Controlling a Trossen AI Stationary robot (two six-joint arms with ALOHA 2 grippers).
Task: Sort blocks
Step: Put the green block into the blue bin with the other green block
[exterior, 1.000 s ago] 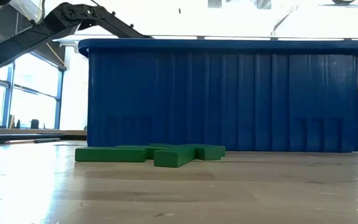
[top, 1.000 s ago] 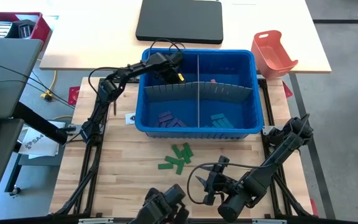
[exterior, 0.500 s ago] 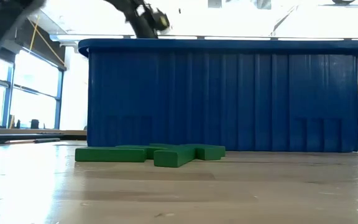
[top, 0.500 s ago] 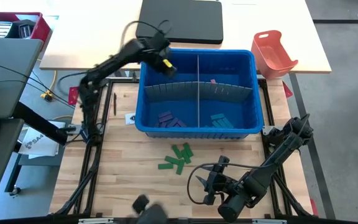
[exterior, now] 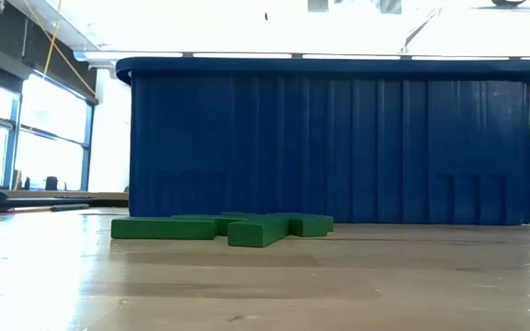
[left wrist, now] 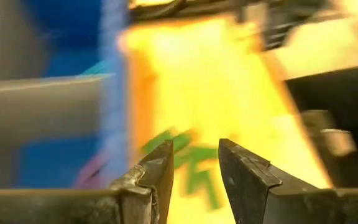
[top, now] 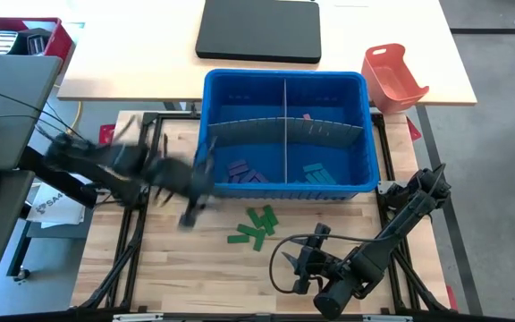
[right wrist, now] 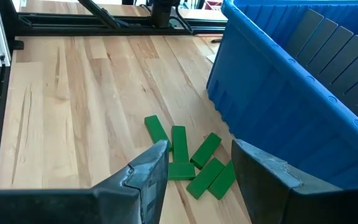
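1. The blue bin stands on the wooden counter, split into compartments by grey slotted dividers
2. A loose cluster of green blocks lies on the counter just in front of the bin; in the low view these blocks lie flat, some overlapping
3. Inside the bin, purple blocks lie in the front-left compartment, teal-blue blocks in the front-right one, and a pink block sits behind the cross divider
4. The left gripper shows as a motion-blurred streak off the bin's front-left corner, above the counter; its fingers stand a little apart with nothing between them
5. The right gripper hangs over the counter in front of the bin, near the green blocks; its fingers stand apart, grasping nothing
6. An orange-red tray sits beyond the bin's back-right corner, and a closed black laptop lies behind the bin
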